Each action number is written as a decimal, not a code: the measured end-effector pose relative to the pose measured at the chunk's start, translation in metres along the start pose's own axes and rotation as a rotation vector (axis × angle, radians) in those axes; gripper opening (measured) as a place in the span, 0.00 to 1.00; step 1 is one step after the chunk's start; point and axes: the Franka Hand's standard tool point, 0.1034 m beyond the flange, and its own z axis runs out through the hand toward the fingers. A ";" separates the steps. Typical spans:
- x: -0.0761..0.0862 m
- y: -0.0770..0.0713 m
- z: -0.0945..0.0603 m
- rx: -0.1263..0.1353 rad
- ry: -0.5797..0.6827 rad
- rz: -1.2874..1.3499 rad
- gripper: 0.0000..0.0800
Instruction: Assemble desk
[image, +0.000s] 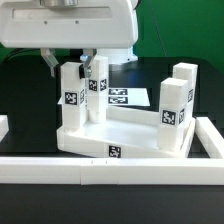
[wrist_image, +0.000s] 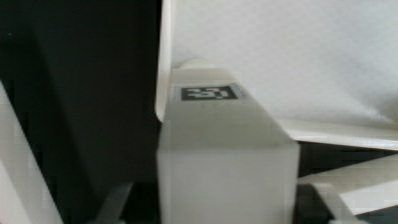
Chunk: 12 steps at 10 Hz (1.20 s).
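Observation:
The white desk tabletop (image: 95, 138) lies on the black table with its rim up. Four short square legs stand at its corners: one at the near left (image: 70, 98), one at the far left (image: 98, 85) and two on the exterior view's right (image: 173, 118) (image: 184, 82). My gripper (image: 90, 60) comes down from above onto the near left leg. In the wrist view that leg (wrist_image: 217, 150), with a small tag (wrist_image: 210, 93), fills the space between my gripper's (wrist_image: 222, 208) two fingers, which stand close against its sides. The tabletop's white floor (wrist_image: 302, 60) shows behind the leg.
The marker board (image: 127, 97) lies flat behind the tabletop. A long low white rail (image: 100, 172) runs along the front, with side rails on the exterior view's right (image: 211, 135) and left (image: 3, 124). The arm's white body (image: 70, 25) hangs over the far left.

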 end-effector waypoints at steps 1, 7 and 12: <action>0.000 0.000 0.000 0.000 0.000 0.017 0.36; 0.002 -0.002 0.001 0.012 0.025 0.511 0.36; 0.005 -0.017 0.003 0.070 0.030 1.091 0.36</action>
